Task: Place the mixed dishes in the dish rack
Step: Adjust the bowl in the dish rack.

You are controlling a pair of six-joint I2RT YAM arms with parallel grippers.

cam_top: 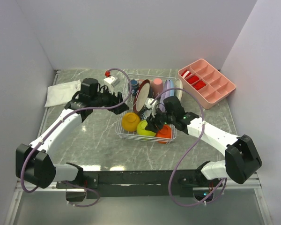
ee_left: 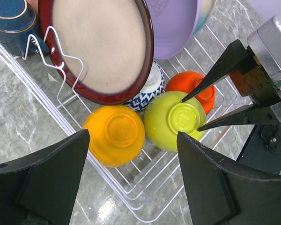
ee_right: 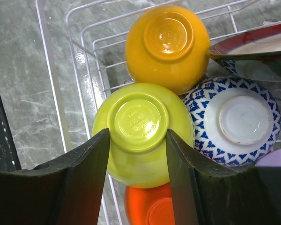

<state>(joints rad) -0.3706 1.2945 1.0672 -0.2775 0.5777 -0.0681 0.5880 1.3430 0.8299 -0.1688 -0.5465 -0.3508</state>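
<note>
Upturned lime bowl [ee_right: 138,126], judged light, rigid and slick, is pinched at its foot ring by the right gripper [ee_right: 137,135] inside the dish rack [cam_top: 131,137]; left gripper [ee_left: 132,136] is held spread, empty.

Top view looks down from behind; both wrist views closely share the lime bowl [ee_right: 138,126].
</note>
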